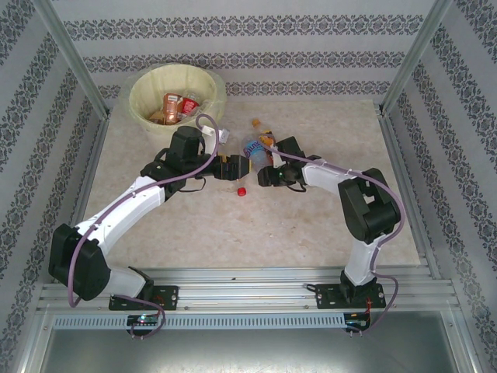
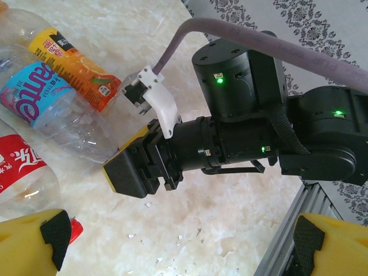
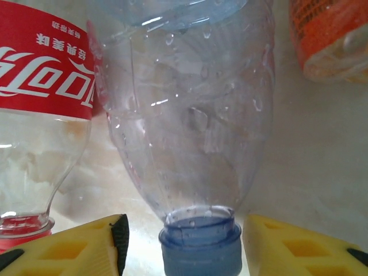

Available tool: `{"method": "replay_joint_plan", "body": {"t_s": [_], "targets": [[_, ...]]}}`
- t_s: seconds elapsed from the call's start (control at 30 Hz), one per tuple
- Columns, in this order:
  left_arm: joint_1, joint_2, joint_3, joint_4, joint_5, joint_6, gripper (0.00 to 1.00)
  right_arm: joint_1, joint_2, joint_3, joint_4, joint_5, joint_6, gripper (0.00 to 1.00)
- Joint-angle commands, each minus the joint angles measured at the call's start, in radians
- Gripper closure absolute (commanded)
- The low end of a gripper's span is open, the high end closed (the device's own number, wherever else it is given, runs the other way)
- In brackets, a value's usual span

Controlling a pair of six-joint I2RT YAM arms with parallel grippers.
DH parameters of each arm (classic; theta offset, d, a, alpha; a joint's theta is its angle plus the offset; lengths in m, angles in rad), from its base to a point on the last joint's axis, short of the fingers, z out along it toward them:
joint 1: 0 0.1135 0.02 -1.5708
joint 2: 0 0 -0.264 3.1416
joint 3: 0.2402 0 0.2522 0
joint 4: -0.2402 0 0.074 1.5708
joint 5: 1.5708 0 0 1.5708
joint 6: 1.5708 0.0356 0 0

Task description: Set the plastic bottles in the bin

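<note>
A clear plastic bottle with a blue label [image 1: 254, 147] [image 2: 40, 100] lies mid-table. Its blue cap [image 3: 201, 247] sits between the yellow fingers [image 3: 86, 250] of my right gripper [image 1: 262, 169] [image 3: 184, 247]. The jaws stand around the cap, with a gap on the left and almost none on the right. An orange-label bottle [image 1: 265, 134] [image 2: 75, 69] [image 3: 330, 40] lies just beyond. A red-label cola bottle [image 2: 20, 172] [image 3: 46, 75] lies beside it, its red cap [image 1: 241, 191] near my left gripper [image 1: 239, 167] [image 2: 184, 241], which is wide open and holds nothing. The bin [image 1: 140, 85] stands far left.
Two or three bottles [image 1: 175, 105] lie inside the bin. Metal frame posts [image 1: 74, 54] and patterned walls close in the table on three sides. An aluminium rail [image 1: 248, 291] runs along the near edge. The two grippers are close together, facing each other.
</note>
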Motion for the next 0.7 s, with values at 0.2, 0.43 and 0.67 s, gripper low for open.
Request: {"method": "replay_joint_plan", "body": {"t_s": [0.2,0.43,0.67], "targets": [[-0.009,0.017,0.032,-0.019,0.018,-0.015,0.0,-0.002,0.038,0.041,-0.007,-0.02,-0.026,0.54],[-0.009,0.045,0.031,-0.007,0.031,-0.043,0.0,0.018,-0.034,0.013,-0.029,-0.025,-0.029,0.64],[-0.008,0.063,0.03,-0.006,0.032,-0.071,0.0,0.038,-0.209,-0.095,-0.018,-0.023,0.011,0.69]]}}
